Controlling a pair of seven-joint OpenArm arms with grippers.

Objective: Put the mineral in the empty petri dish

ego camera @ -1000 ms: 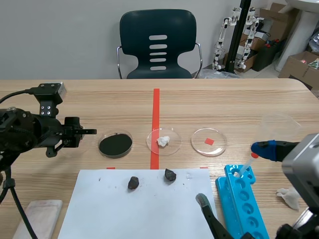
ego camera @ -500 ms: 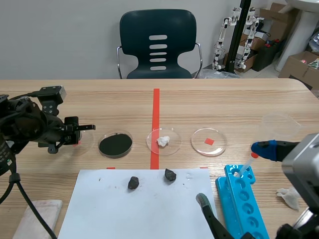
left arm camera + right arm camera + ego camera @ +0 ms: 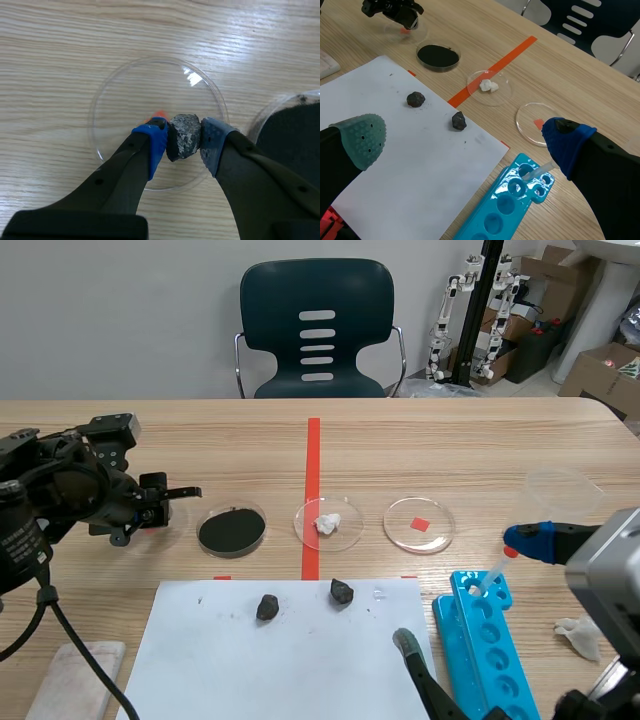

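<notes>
My left gripper [image 3: 183, 136] is shut on a grey-black mineral chunk [image 3: 182, 146] and holds it just over an empty clear petri dish [image 3: 109, 89]. In the scene view this gripper [image 3: 178, 495] sits at the table's left, beside the dish of black powder [image 3: 232, 530]. Two more dark mineral pieces [image 3: 267, 607] [image 3: 342, 591] lie on the white paper sheet [image 3: 250, 670]. At the near right, my right gripper [image 3: 465, 590] stands open with nothing between its fingers. In the right wrist view it [image 3: 465, 145] hangs above the blue tube rack.
A dish with white bits [image 3: 328, 524] and a clear dish over a red tape mark [image 3: 419, 524] stand right of the powder dish. A blue tube rack [image 3: 490, 640], a crumpled tissue [image 3: 580, 635], a folded cloth [image 3: 75, 670] and a chair [image 3: 317, 330] surround the area.
The left arm has shifted a little to the right and lower, carrying the mineral over the empty dish. The right arm has kept still.
</notes>
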